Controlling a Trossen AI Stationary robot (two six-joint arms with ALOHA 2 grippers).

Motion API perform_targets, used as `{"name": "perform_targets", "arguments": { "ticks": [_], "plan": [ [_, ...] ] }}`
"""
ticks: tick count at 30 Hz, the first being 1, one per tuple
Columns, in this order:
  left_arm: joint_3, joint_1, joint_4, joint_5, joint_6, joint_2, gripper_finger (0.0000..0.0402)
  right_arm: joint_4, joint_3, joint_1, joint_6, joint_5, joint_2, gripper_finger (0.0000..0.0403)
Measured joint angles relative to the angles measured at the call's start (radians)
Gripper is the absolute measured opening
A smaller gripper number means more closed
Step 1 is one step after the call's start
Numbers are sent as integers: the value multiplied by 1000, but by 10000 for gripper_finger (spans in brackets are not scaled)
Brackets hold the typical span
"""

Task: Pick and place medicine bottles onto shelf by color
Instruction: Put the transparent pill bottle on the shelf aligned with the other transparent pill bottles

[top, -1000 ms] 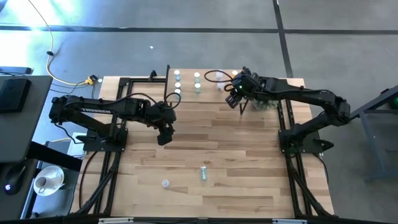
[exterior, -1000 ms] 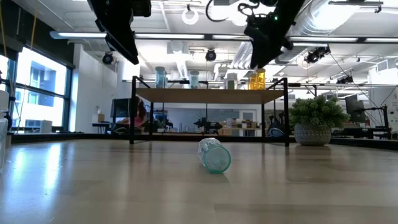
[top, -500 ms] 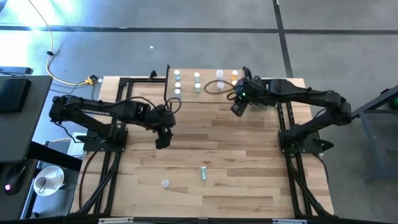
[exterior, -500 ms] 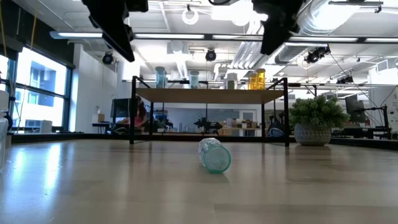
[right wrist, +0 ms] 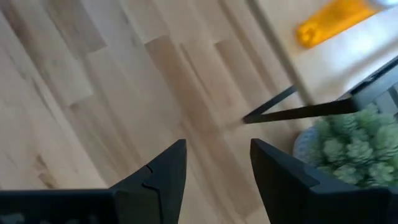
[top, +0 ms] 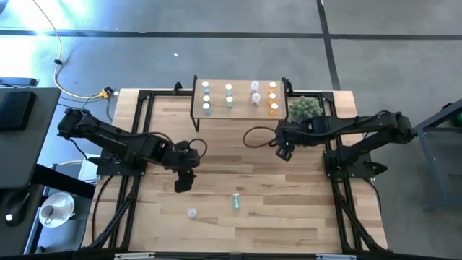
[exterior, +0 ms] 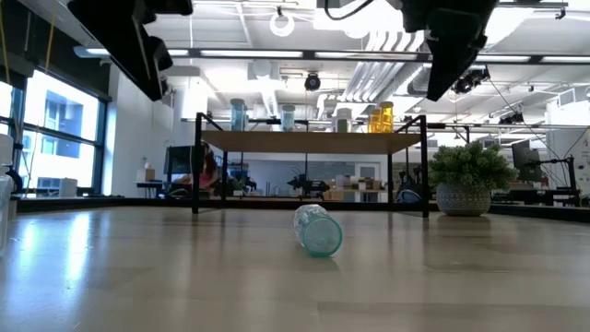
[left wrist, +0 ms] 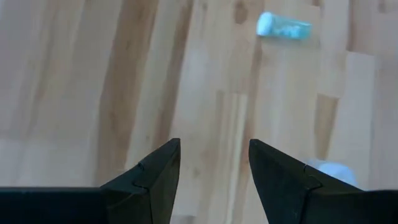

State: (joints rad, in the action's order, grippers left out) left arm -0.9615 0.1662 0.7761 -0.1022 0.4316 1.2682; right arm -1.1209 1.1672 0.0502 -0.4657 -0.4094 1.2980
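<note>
Both hands empty with fingers apart, left hand (top: pixel 182 185) near the green bottle (top: pixel 235 201) lying on the bench (top: pixel 289 209), right hand (top: pixel 283 152) off the shelf (top: pixel 238 108); I expect the bottle to roll if nudged.

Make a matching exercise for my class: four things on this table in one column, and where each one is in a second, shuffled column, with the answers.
Things
1. green bottle
2. clear bottle
3. orange bottles
4. plant

Places
A. standing on the shelf, at its right end
B. beside the shelf, past its right end
C. lying on its side on the bare tabletop, mid-table
D. standing on the tabletop, left of the lying bottle and nearer the front edge

Pairs: 1-C, 2-D, 3-A, 4-B
</note>
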Motion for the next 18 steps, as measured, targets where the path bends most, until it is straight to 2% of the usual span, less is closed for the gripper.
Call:
{"name": "perform_targets", "arguments": {
  "ticks": [10,18],
  "plan": [
    [0,191,-24,-70,150,0,181,137,-97,145,-25,-9,-1,168],
    [0,300,-39,-105,297,18,181,256,-174,182,-11,-12,-1,168]
  ]
}}
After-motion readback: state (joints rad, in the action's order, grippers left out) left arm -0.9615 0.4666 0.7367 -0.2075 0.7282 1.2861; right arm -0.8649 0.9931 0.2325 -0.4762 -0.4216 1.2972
